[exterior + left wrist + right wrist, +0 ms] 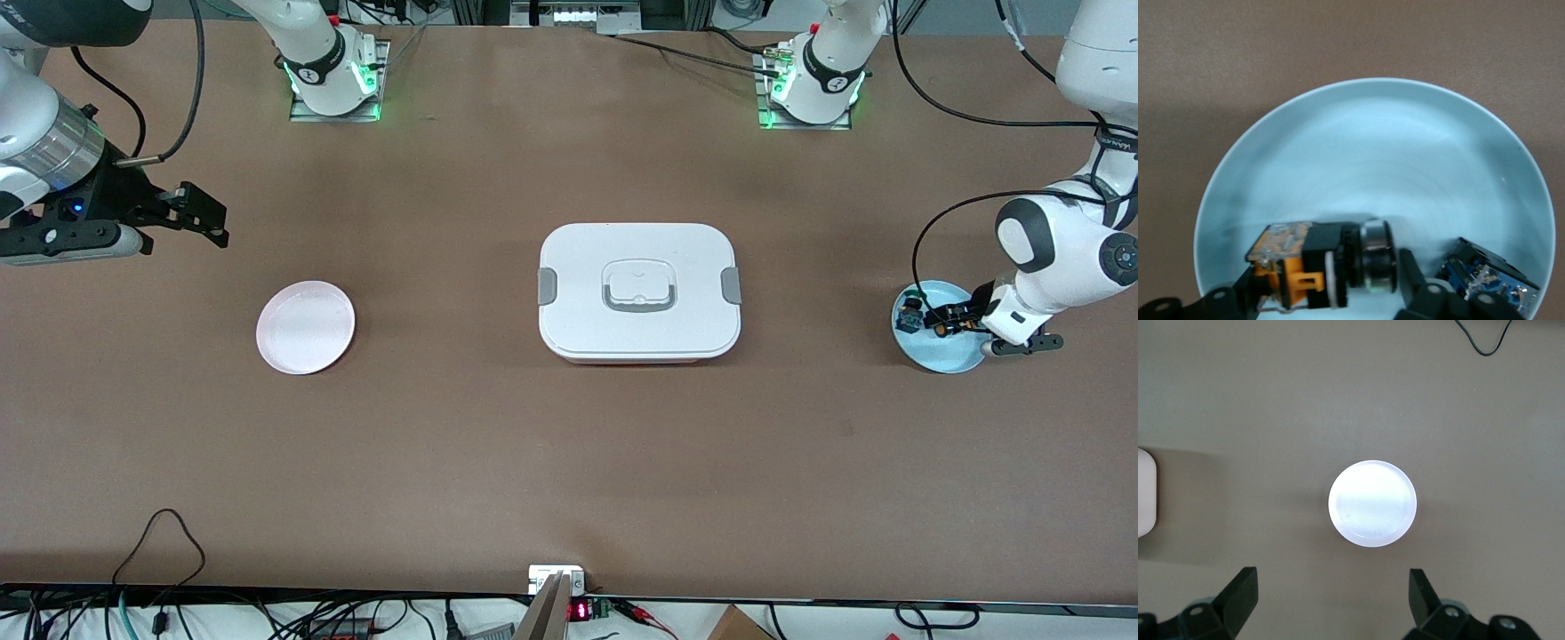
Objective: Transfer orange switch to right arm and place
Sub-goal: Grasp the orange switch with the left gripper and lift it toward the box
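The orange switch (1318,267) lies on its side in the light blue plate (1371,153) at the left arm's end of the table. My left gripper (1328,275) is down in that plate (942,357), closing on the orange switch (944,327), one finger at the orange end and one against its silver ring. My left gripper (948,322) reaches in from that end of the table. My right gripper (207,219) hangs open and empty over the table at the right arm's end; in the right wrist view my right gripper (1331,590) shows bare table between its fingers.
A black-and-blue switch (1488,279) lies in the same blue plate (910,311), beside my left fingers. A pale pink plate (305,326) (1372,503) sits toward the right arm's end. A white lidded box (638,289) stands mid-table.
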